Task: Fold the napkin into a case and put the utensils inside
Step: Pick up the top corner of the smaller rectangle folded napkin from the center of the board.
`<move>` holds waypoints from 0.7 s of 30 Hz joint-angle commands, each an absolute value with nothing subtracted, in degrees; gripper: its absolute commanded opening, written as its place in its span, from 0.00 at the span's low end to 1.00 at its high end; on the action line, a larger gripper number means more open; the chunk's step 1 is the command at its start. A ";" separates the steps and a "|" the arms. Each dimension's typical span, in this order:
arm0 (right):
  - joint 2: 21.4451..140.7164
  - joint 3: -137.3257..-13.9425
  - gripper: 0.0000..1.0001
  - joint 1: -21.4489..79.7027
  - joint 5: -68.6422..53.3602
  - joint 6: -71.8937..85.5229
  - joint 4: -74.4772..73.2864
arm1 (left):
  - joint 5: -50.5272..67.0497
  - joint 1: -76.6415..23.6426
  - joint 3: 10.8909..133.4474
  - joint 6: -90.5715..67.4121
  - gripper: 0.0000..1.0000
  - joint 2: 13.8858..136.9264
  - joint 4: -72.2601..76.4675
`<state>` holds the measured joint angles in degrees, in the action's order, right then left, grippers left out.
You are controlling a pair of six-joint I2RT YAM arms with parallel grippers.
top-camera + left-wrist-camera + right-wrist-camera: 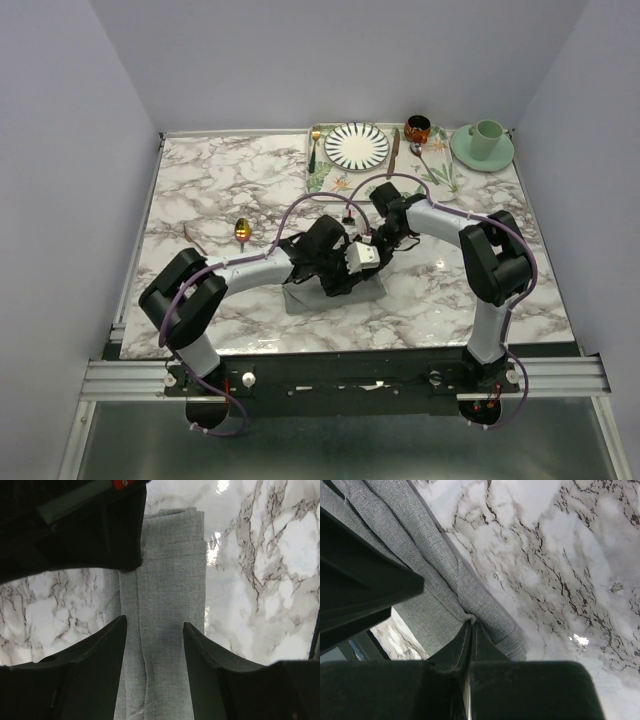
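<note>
Napkin (300, 299) lies mid-table beneath both arms; behind it, the tray (322, 180) holds a striped plate (357, 145). Left wrist: the folded strip runs straight away between the parted fingers of the left gripper (155, 625). Right wrist: the right gripper (471, 626) is pinched on its edge.

White links and bulky black joints form the left arm (250, 268) and right arm (440, 215); a purple cable (288, 214) loops along each. The left gripper (155, 630) has black wedge fingers (95, 670), a red mark (122, 484) above.
</note>
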<state>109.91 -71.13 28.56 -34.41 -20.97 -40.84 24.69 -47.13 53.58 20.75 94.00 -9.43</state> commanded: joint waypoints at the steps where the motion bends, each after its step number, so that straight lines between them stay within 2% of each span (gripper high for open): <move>1: 111.80 -69.61 0.07 29.09 -34.45 -20.92 -43.77 | 21.45 -48.07 55.81 23.72 0.60 95.71 -5.19; 10: 111.62 -70.66 0.07 29.00 -35.77 -20.13 -44.74 | 20.92 -50.01 57.48 25.49 0.54 99.40 -4.57; 16: 111.45 -71.10 0.07 28.57 -36.73 -19.95 -45.26 | 20.30 -50.19 57.57 26.45 0.47 100.98 -4.48; 19: 111.27 -71.37 0.07 28.57 -37.79 -19.51 -45.61 | 20.04 -50.36 57.92 27.25 0.38 101.86 -5.10; 20: 111.10 -71.45 0.08 28.39 -38.14 -19.51 -45.70 | 20.21 -50.36 58.35 27.33 0.30 102.13 -5.97; 21: 110.75 -71.63 0.08 28.30 -38.49 -19.25 -45.96 | 20.13 -50.36 58.62 27.42 0.27 102.56 -6.32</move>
<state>110.06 -71.13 28.56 -36.01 -19.99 -43.44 21.37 -50.00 56.60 25.74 100.60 -5.61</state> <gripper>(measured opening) 0.076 0.374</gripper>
